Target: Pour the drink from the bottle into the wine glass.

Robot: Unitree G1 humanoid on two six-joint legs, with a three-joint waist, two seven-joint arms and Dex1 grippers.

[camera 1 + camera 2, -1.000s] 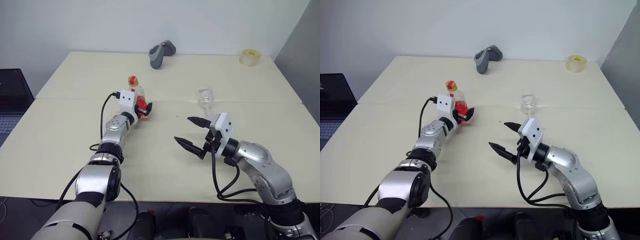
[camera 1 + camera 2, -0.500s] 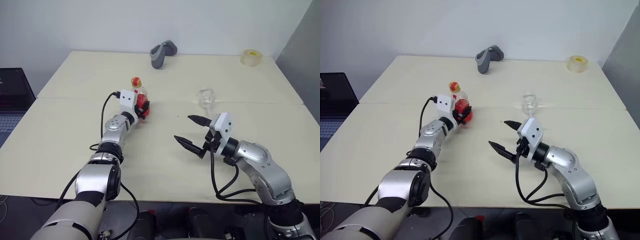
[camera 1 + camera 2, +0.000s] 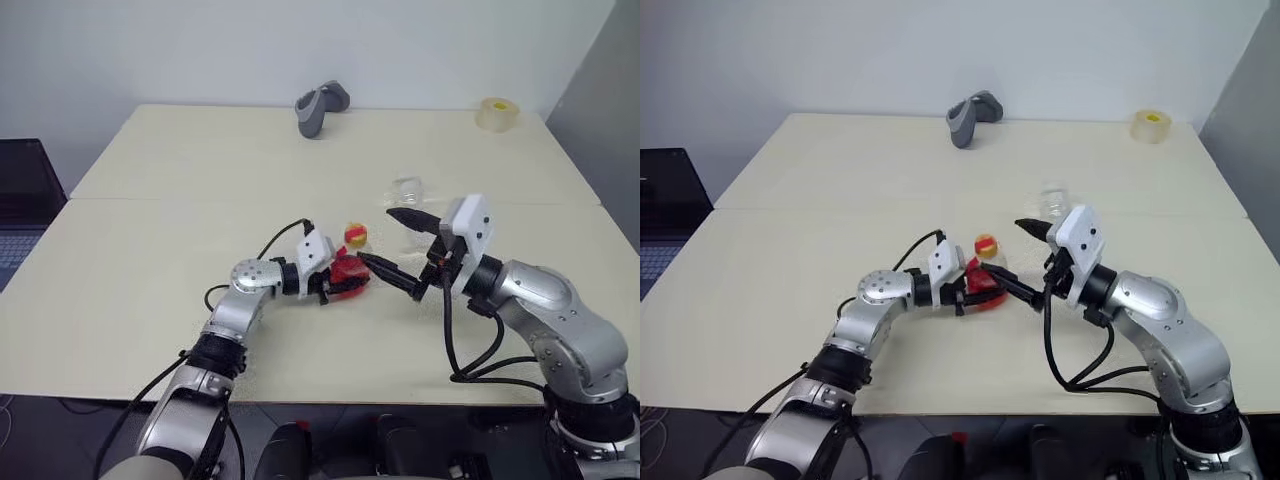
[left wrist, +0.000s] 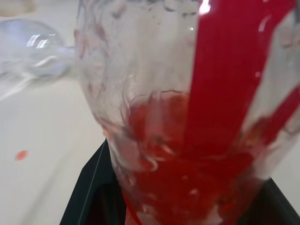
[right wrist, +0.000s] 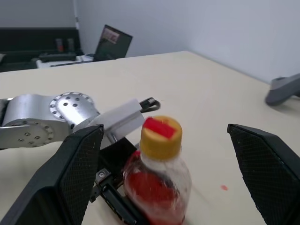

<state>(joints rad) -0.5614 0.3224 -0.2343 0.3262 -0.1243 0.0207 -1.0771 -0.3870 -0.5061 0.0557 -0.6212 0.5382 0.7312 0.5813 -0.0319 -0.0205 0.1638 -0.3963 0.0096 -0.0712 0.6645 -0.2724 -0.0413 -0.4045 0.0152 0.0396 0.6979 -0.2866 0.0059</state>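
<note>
My left gripper (image 3: 330, 287) is shut on the lower body of the bottle (image 3: 348, 272), which stands upright near the middle of the table. The red drink (image 4: 187, 168) fills the bottle's lower part. Its yellow-red cap (image 5: 160, 131) points up. My right gripper (image 3: 376, 236) is open, one finger on each side of the bottle's cap and neck, not touching them. The clear wine glass (image 3: 407, 187) lies on its side on the table just behind the right gripper.
A grey curved object (image 3: 321, 104) lies at the table's far edge and a tape roll (image 3: 498, 112) sits at the far right corner. A dark laptop (image 3: 22, 200) is off the table's left side. A seam (image 3: 200, 198) crosses the tabletop.
My left gripper closed on the bottle and carried it nearer and to the right, up to the right gripper. The right gripper rose a little and stayed open.
</note>
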